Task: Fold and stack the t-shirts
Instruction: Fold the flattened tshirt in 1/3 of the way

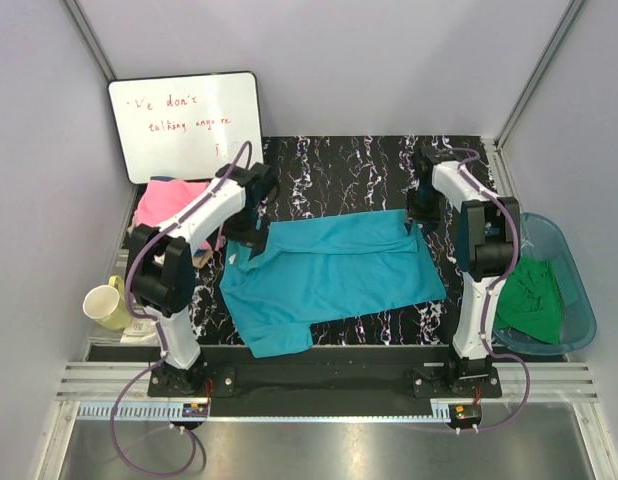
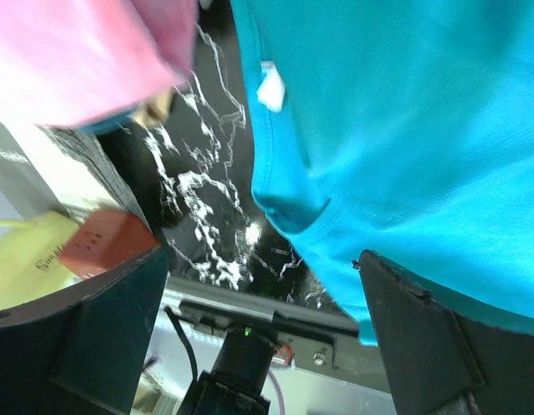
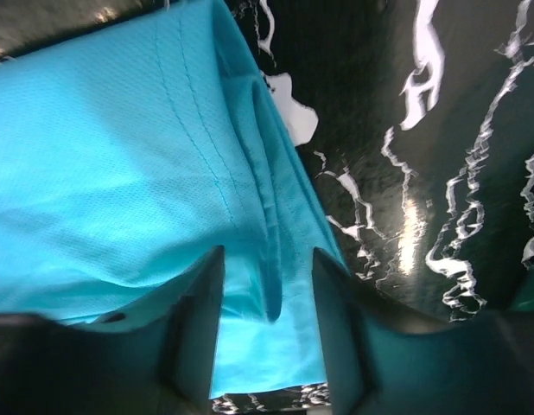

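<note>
A teal-blue t-shirt [image 1: 329, 275] lies partly folded across the black marbled table [image 1: 339, 170]. My left gripper [image 1: 247, 232] hovers at its far left corner by the collar. In the left wrist view this gripper [image 2: 258, 298] is open wide with nothing between its fingers, and the teal-blue t-shirt [image 2: 405, 130] has its edge beside the right finger. My right gripper [image 1: 413, 222] is at the shirt's far right corner. Seen from the right wrist, that gripper [image 3: 267, 333] stands open astride a loose ridge of the teal-blue t-shirt [image 3: 120, 156], not pinching it. A pink t-shirt [image 1: 171, 200] lies at the far left.
A translucent blue tub [image 1: 581, 300] at the right table edge holds a crumpled green t-shirt [image 1: 529, 298]. A whiteboard [image 1: 184, 125] leans on the back wall. A yellow mug [image 1: 107, 305] stands left of my left arm. Side walls close in the table.
</note>
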Available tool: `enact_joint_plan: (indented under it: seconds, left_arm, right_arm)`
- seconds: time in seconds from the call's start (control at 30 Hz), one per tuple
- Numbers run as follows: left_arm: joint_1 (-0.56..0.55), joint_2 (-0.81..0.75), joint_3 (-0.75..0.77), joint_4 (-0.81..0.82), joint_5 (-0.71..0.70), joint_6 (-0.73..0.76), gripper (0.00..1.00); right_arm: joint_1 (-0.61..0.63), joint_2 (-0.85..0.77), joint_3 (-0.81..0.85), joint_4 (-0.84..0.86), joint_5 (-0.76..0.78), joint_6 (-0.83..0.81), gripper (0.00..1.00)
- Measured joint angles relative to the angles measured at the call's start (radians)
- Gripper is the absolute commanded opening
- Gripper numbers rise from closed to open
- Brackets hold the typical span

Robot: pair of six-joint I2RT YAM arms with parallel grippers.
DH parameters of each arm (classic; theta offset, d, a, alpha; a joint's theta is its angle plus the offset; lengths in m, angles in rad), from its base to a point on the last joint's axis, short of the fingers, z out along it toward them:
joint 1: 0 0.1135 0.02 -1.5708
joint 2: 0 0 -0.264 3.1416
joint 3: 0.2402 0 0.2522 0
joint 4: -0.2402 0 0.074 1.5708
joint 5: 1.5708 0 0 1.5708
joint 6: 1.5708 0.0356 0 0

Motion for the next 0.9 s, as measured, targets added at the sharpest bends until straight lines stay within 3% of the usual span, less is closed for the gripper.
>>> enact_joint_plan:
  seconds: [0.17, 0.2, 0.27, 0.3, 0.6, 0.9]
  left_arm:
    - [0.000, 0.005, 0.145, 0.018, -0.011, -0.002, 0.99]
    - [0.000, 0.009, 0.172, 0.025, -0.010, -0.001, 0.99]
    - [0.000, 0.030, 0.226, 0.032, -0.007, 0.002, 0.99]
    - [0.000, 0.047, 0.250, 0.037, -0.006, 0.003, 0.99]
    - [0.000, 0.210, 0.348, 0.051, 0.003, 0.018, 0.99]
    - [0.000, 0.224, 0.375, 0.046, 0.012, 0.017, 0.99]
  right_arm:
    - [0.000, -0.022, 0.029, 0.000, 0.034, -0.007, 0.57]
    - [-0.001, -0.026, 0.037, 0.000, 0.035, -0.008, 0.49]
    - [-0.001, -0.027, 0.062, 0.001, 0.029, -0.013, 0.23]
    - [-0.001, -0.027, 0.075, 0.005, 0.019, -0.018, 0.00]
    - [0.015, -0.002, 0.194, 0.042, -0.237, -0.027, 0.00]
    - [0.118, 0.160, 0.234, 0.018, -0.286, -0.034, 0.00]
